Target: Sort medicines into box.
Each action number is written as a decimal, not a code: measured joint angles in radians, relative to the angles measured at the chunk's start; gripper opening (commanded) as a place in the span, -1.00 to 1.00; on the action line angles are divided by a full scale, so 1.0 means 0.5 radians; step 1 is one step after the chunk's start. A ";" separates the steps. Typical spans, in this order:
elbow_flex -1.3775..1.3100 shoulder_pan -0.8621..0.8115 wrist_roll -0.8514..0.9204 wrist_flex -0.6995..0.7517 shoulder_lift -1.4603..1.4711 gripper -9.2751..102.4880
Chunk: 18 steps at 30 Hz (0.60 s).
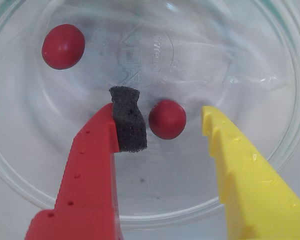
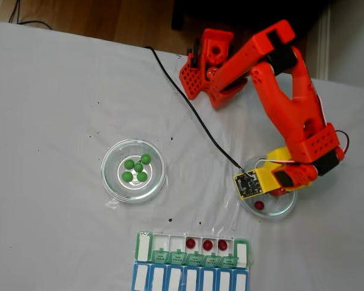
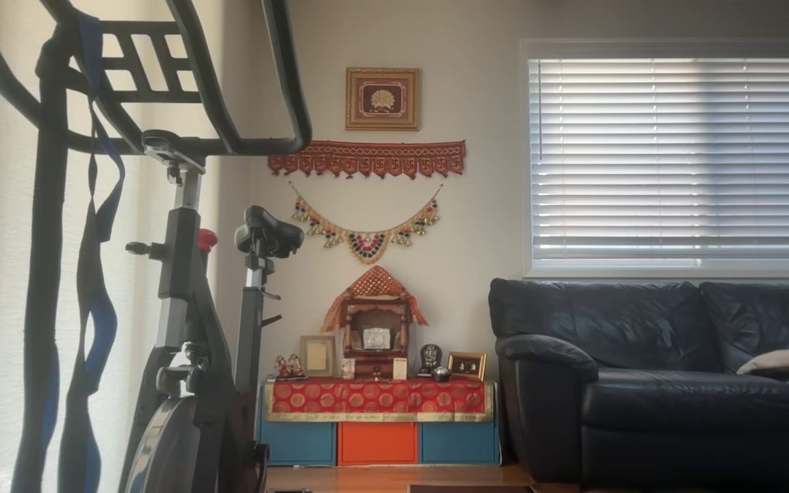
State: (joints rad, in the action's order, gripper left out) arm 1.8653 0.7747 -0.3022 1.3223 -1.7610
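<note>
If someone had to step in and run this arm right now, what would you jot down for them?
Gripper: open, lowered into the right glass dish, its fingers either side of one red ball, not yet closed.
A second red ball lies in that dish.
Done: three red balls sit in compartments of the green-lidded box.
Left: these two reds, plus five green balls in the left dish.

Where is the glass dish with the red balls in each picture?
Wrist view: the glass dish spans nearly the whole picture, behind the open pincer.
Fixed view: lower right, beneath the arm's tip.
Other view: faces a living room, away from the table.
Shared landmark: the pincer's yellow finger, over the dish in both table views.
</note>
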 measured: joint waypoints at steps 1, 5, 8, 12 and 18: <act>0.000 0.009 0.000 0.003 0.000 -0.45; 0.000 0.031 0.000 0.012 0.000 -0.45; -0.003 0.034 0.000 0.028 0.012 -0.46; -0.003 0.034 0.000 0.046 0.061 -0.46; -0.006 0.043 0.028 0.046 0.107 -0.47</act>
State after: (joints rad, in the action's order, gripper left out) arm 1.8623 0.7961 -0.2884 1.3453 -1.7073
